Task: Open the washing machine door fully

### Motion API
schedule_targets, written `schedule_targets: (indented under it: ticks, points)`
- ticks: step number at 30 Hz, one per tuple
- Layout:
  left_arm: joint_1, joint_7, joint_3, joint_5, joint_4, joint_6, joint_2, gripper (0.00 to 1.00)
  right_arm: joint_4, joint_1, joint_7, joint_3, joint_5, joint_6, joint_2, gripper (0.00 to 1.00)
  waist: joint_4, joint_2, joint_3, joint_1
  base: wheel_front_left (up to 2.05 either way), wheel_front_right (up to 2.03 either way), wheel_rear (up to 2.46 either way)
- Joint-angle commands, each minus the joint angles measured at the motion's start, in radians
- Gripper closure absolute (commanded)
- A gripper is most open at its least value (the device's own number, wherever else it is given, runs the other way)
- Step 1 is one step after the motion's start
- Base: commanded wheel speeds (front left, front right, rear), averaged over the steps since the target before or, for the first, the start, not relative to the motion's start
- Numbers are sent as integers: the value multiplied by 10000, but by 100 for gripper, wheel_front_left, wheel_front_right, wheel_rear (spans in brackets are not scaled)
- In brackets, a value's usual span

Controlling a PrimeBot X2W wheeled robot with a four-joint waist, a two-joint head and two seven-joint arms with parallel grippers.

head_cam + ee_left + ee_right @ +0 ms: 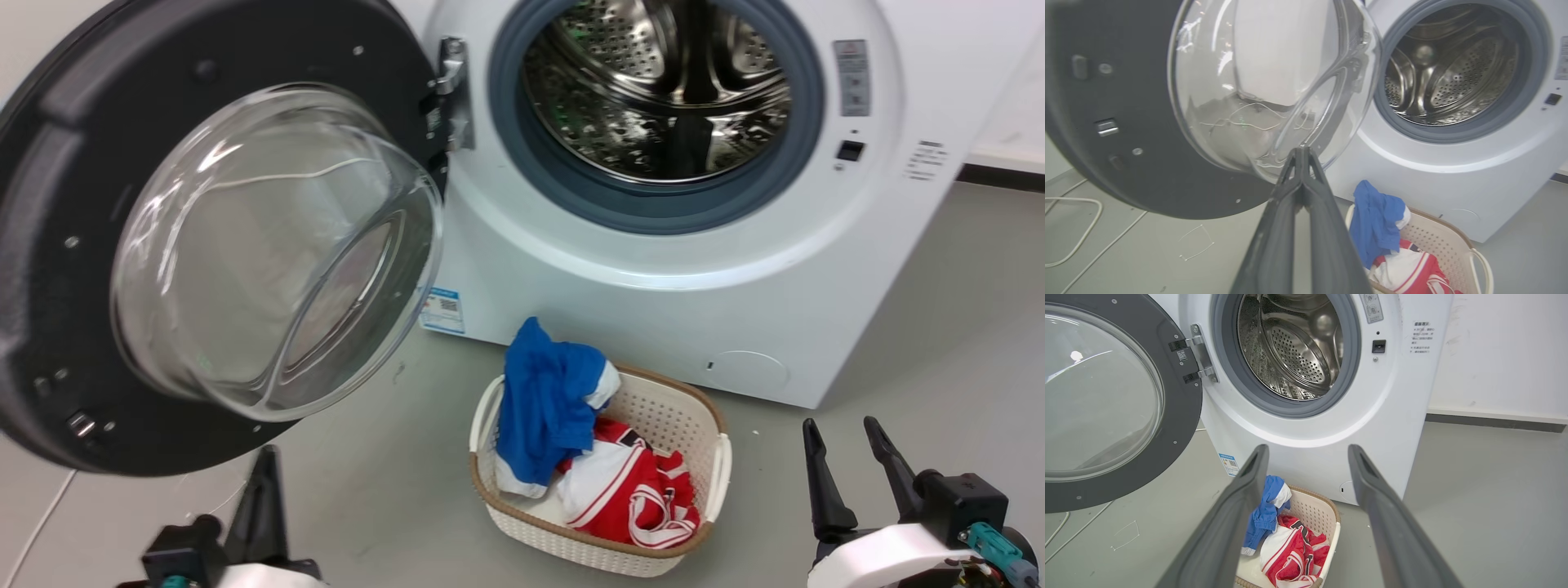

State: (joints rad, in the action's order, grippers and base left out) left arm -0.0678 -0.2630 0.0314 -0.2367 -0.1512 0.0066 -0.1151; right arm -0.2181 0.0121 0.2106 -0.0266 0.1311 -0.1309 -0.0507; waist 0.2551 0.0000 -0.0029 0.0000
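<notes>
Head and wrist views, door-opening task, late stage. The washing machine door (pixel 269 253) stands wide open at the left of the washing machine (pixel 653 278). It hangs from its hinge (pixel 453 90) with its inner face and bulging glass bowl turned outward toward the robot. The steel drum (pixel 653 90) and its grey gasket (pixel 571 188) are fully exposed, with nothing across the opening.

The left hand (pixel 1300 153) is closed, its fingers pressed together on nothing. It sits low beneath the door's black rim, and whether its tip touches the glass cannot be told. The right hand (pixel 1308 449) is open and empty, well apart from the door, above the floor beside the laundry basket (pixel 686 416) of blue and red clothes.

Judgement: the opening is essentially done. At most a final push to the hinge's limit is left, and the pictures do not show whether any travel remains.
</notes>
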Motion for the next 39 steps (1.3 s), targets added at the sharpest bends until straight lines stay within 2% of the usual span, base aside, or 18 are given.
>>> schedule_targets:
  ticks: [1, 2, 10, 15, 21, 28, 39]
  points:
    - [-109, -23, -101, 50, 29, -94, 78, 13, 54, 96, -12, 1, -50, 2, 7, 0, -250, 0, -56, 0, 0, 0, 0]
    - [-89, -23, -169, 94, 48, -154, 134, 0, 65, 97, -28, -5, -72, 2, 9, 0, -348, 0, -72, 0, 0, 0, 0]
    - [369, -23, -849, 590, -341, -458, 354, 0, 172, 68, -119, 99, -139, 2, 7, 0, -1443, 0, -63, 0, 0, 0, 0]
    - [547, -23, -1023, 884, -582, -431, 376, 0, 239, 79, -207, 178, -188, 2, 9, 0, -2335, 0, -41, 0, 0, 0, 0]
    - [626, -23, -997, 916, -774, -405, 414, 0, 286, 108, -222, 241, -92, 2, 9, 0, -3046, 0, -12, 0, 0, 0, 0]
    - [628, -24, -843, 1023, -888, -294, 415, 0, 267, 126, -154, 359, -56, 2, 9, 0, -3331, 0, 3, 0, 0, 0, 0]
    - [672, -24, -757, 1117, -915, -237, 441, 0, 210, 53, -90, 393, -5, 2, 9, 0, -3270, 0, 49, 0, 0, 0, 0]
